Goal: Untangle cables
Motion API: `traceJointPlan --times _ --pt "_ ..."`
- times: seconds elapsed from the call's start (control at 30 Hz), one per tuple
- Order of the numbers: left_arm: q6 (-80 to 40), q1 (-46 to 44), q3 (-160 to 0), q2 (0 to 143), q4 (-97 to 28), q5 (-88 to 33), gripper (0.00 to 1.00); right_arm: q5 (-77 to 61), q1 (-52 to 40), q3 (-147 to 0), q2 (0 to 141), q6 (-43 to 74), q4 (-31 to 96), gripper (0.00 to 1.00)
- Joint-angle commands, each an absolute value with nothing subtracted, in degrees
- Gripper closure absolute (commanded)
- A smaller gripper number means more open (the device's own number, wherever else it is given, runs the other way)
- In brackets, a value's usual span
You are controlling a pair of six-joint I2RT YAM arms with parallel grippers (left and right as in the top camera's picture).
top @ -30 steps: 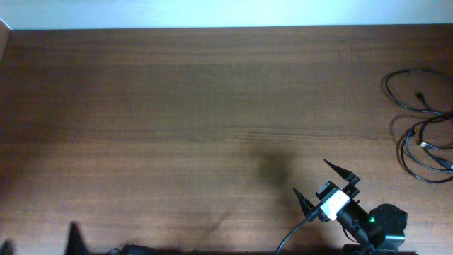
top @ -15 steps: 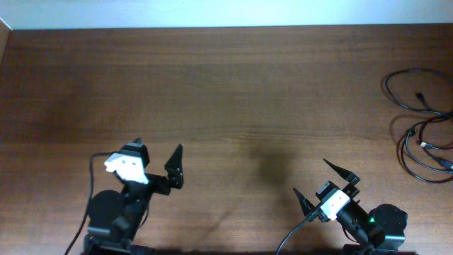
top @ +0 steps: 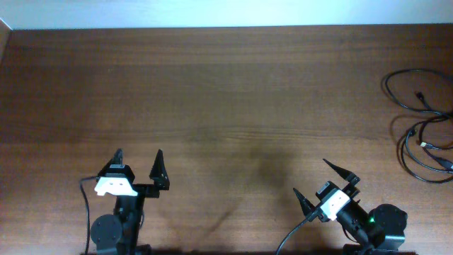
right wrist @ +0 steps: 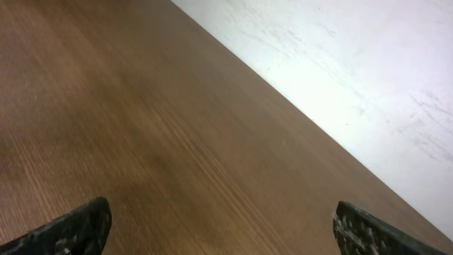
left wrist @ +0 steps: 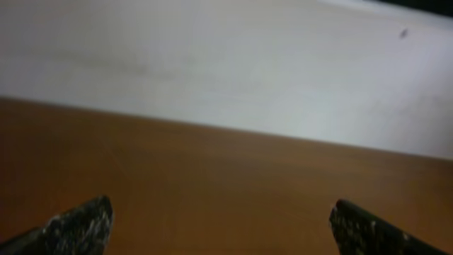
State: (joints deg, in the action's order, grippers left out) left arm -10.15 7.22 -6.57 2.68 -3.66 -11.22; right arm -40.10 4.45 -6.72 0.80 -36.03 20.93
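The cables [top: 423,127] are thin black cords in loose loops at the far right edge of the table, one loop above, a tighter bunch below with small plugs. My left gripper [top: 139,164] is open and empty near the front left; its fingertips [left wrist: 219,219] frame bare wood. My right gripper [top: 324,180] is open and empty at the front right, well short of the cables; its fingertips [right wrist: 223,223] also frame bare wood. No cable shows in either wrist view.
The brown wooden table [top: 212,92] ends at a pale wall along the back [top: 226,13]. The thicker black arm cables trail off the front edge by each arm base [top: 294,234].
The left arm came into view from the front edge, first turned to the right, and now sits upright pointing to the back with its jaws open. The right arm and cables have not moved.
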Motion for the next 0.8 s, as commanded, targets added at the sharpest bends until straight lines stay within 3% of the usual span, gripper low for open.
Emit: traceJointPlan --times 0.0,0.77 --pt "-9.4 10.2 -4.5 0.3 -7.7 -10.9 0.01 -40.2 4.1 -6.4 0.3 -35.8 21.0 0.01" --pt "-5.7 10.2 -2.1 0.3 -7.4 -9.2 0.01 -40.2 4.1 -6.4 0.3 -35.8 21.0 0.01"
